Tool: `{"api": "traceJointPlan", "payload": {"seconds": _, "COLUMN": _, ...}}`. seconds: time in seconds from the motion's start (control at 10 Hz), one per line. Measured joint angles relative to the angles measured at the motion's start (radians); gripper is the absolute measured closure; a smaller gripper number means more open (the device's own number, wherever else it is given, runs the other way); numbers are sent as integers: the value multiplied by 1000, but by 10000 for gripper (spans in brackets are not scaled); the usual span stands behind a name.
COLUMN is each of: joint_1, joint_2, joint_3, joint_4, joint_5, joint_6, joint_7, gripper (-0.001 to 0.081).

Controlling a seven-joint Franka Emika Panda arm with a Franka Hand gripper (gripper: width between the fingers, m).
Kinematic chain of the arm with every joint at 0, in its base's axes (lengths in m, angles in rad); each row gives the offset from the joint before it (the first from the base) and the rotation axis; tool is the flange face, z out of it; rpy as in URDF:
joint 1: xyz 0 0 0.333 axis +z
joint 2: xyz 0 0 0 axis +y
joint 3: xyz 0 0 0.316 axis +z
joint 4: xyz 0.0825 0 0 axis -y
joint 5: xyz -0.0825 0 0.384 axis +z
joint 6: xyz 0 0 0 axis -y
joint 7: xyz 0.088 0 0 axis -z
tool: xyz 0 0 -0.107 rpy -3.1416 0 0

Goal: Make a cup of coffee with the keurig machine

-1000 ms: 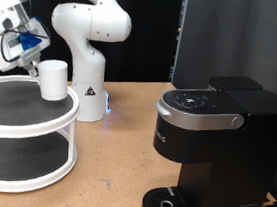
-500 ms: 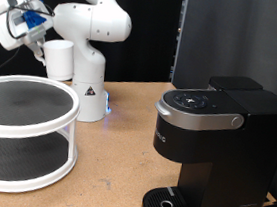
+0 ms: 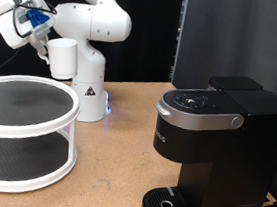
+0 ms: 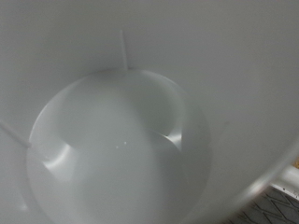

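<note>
The white cup (image 3: 62, 59) hangs in the air above the round rack, at the exterior view's upper left. My gripper (image 3: 40, 38) is shut on its side nearest the exterior view's left and carries it upright. In the wrist view the cup's empty white inside (image 4: 121, 149) fills almost the whole picture, and my fingers do not show there. The black keurig machine (image 3: 215, 142) stands on the wooden table at the exterior view's right, lid down, with its round drip base (image 3: 170, 205) bare.
A white two-tier round rack (image 3: 63, 131) with black mesh shelves stands at the exterior view's lower left, below the cup. The white arm base (image 3: 89, 78) rises behind it. A dark panel (image 3: 236, 39) stands behind the machine.
The cup has left the rack's top shelf and risen with my gripper, drifting slightly towards the exterior view's right. In the last half second it barely moved.
</note>
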Motion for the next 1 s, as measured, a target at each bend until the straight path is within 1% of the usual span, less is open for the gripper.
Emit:
{"api": "traceJointPlan", "payload": {"seconds": 0.1, "joint_1": 12, "joint_2": 0, "joint_3": 10, "joint_4": 0, "joint_5": 1, "joint_6": 6, "joint_7": 0, "gripper": 735}}
{"api": "traceJointPlan", "payload": {"seconds": 0.2, "joint_1": 24, "joint_2": 0, "joint_3": 27, "joint_4": -5, "joint_5": 13, "joint_6": 32, "joint_7": 10, "gripper": 735}}
{"api": "traceJointPlan", "payload": {"seconds": 0.3, "joint_1": 35, "joint_2": 1, "joint_3": 55, "joint_4": -16, "joint_5": 35, "joint_6": 76, "joint_7": 49, "gripper": 735}}
{"api": "traceJointPlan", "payload": {"seconds": 0.5, "joint_1": 61, "joint_2": 9, "joint_3": 125, "joint_4": -45, "joint_5": 126, "joint_6": 193, "joint_7": 181, "gripper": 735}}
{"api": "traceJointPlan", "payload": {"seconds": 0.7, "joint_1": 98, "joint_2": 25, "joint_3": 182, "joint_4": -50, "joint_5": 192, "joint_6": 257, "joint_7": 281, "gripper": 735}}
{"api": "traceJointPlan", "payload": {"seconds": 1.0, "joint_1": 147, "joint_2": 57, "joint_3": 238, "joint_4": -51, "joint_5": 245, "joint_6": 331, "joint_7": 343, "gripper": 735}}
